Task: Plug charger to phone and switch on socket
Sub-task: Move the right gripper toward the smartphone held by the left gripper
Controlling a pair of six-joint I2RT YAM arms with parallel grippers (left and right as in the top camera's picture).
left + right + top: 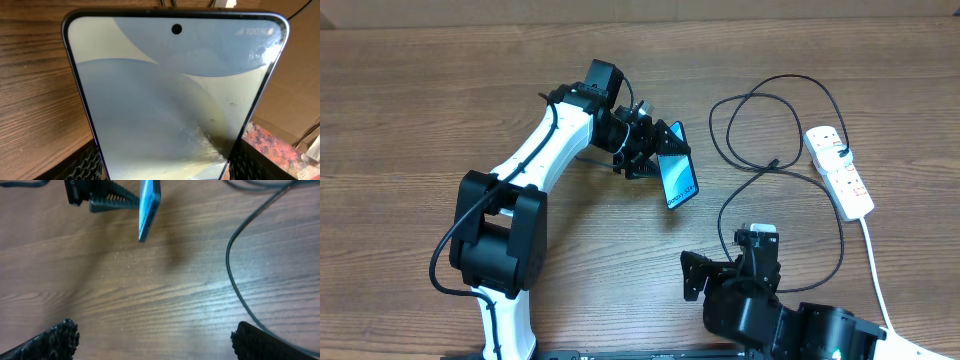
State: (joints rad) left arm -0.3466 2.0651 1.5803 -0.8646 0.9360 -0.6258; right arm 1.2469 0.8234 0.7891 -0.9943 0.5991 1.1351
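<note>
My left gripper (655, 150) is shut on the phone (678, 178) and holds it tilted above the table's middle. Its light blue screen fills the left wrist view (170, 100), between the two black fingers. The phone's edge also shows at the top of the right wrist view (149, 210). The black charger cable (760, 130) lies looped on the table right of the phone, its small tip (775, 162) near the loop's lower part. A stretch of it crosses the right wrist view (235, 275). The white socket (839, 170) lies at the right. My right gripper (155, 340) is open and empty, held well above the table.
The socket's thick white lead (875, 270) runs down the right side towards the front edge. The wooden table (420, 120) shows bare at the left. A cardboard surface (295, 105) shows beyond the phone in the left wrist view.
</note>
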